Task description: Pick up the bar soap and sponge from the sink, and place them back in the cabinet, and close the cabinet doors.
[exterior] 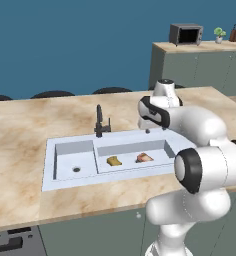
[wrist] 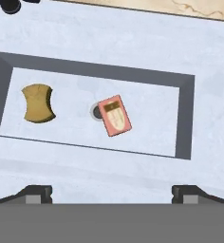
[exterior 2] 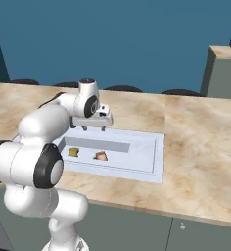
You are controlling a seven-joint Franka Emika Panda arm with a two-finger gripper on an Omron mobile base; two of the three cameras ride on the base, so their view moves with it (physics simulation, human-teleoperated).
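The pale grey-white rectangular double-basin sink [exterior: 52, 165] is set into the beige marble-patterned table [exterior: 20, 125], with a thin black faucet [exterior: 100, 122] standing at its far rim. In the longer basin lie two blocks, apart from each other. In the hand view the small mustard-yellow sponge with pinched sides [wrist: 38, 103] sits at about 9 o'clock on the basin floor, and the pinkish-red rectangular bar soap with a paler face [wrist: 114, 115] lies near the middle, tilted, its edge touching a small dark round drain [wrist: 97, 112] at its 9 o'clock side. The white arm's two-finger end effector [wrist: 112, 193] hangs above the basin, looking straight down; its dark fingertips [wrist: 35, 193] stand wide apart at the bottom of the hand view, with nothing between them. In the left base view a dark microwave oven [exterior: 186, 34] and a small potted green plant [exterior: 219, 34] stand on a far counter at 1 o'clock.
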